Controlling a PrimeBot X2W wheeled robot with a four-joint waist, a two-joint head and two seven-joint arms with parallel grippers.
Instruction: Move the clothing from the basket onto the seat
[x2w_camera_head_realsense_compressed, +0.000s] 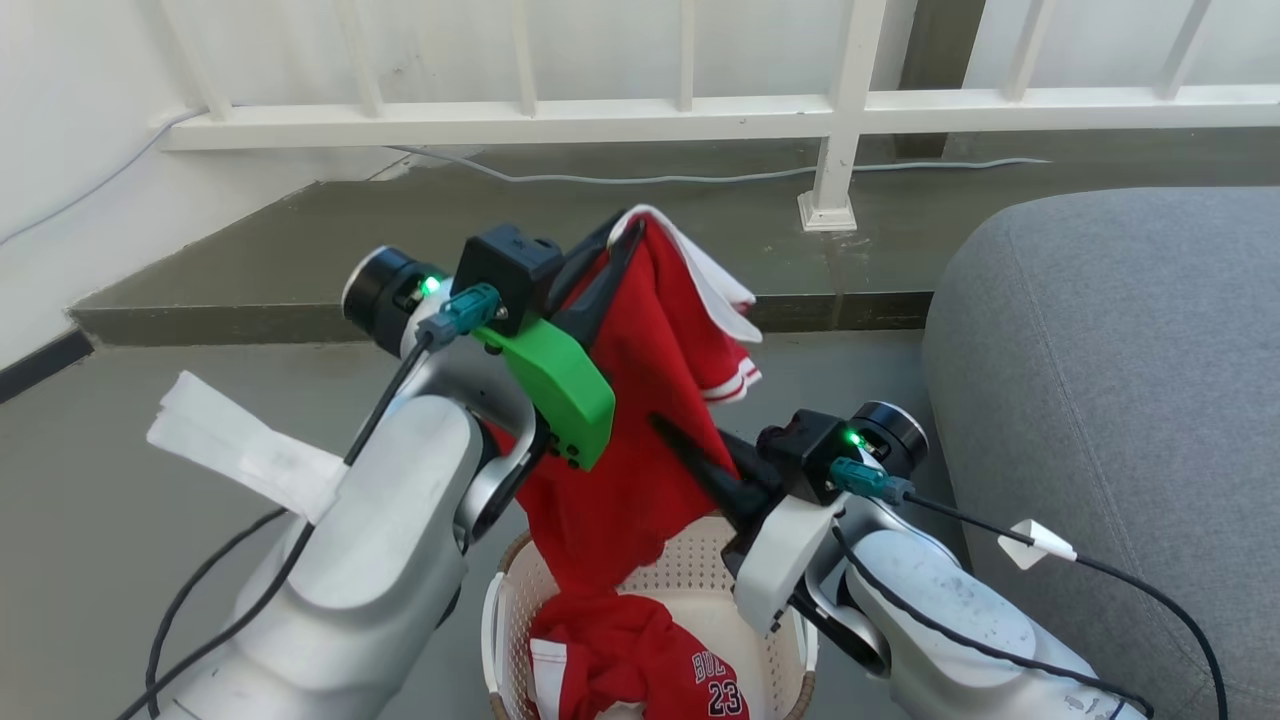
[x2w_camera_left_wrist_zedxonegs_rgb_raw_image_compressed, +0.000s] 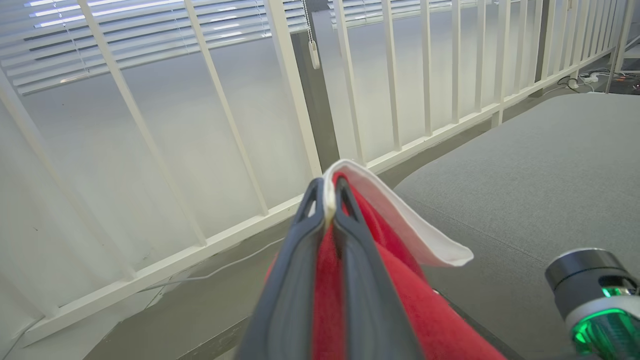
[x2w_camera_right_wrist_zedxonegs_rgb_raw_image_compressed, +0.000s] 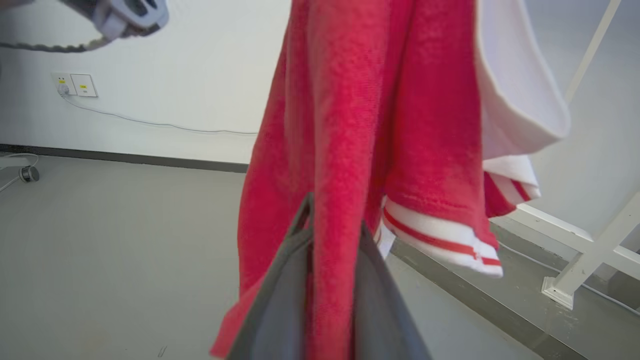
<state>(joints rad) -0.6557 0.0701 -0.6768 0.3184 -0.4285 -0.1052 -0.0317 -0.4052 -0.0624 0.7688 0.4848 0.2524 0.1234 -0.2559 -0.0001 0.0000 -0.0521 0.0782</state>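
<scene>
- The left gripper, in the upper centre of the head view, is pinching the white-trimmed top edge of the hanging garment. Its fingers are lying together on the cloth, which the left wrist view shows sandwiched between them.
- The hanging garment is dangling down the middle of the frame. Its lower end is trailing into the basket at the bottom centre.
- A second garment, lettered "23", is lying crumpled on the basket floor.
- The right gripper, just right of centre, is taking the hanging garment lower down. In the right wrist view its fingers are sitting tight on either side of a red fold.
- The seat is occupying the right side of the frame and no clothing is showing on it.
- Judged step: the first piece is being lifted out with a two-point hold. The next move is calling for raising the tail clear of the rim, then swinging both arms rightward together over the seat before letting go.
</scene>
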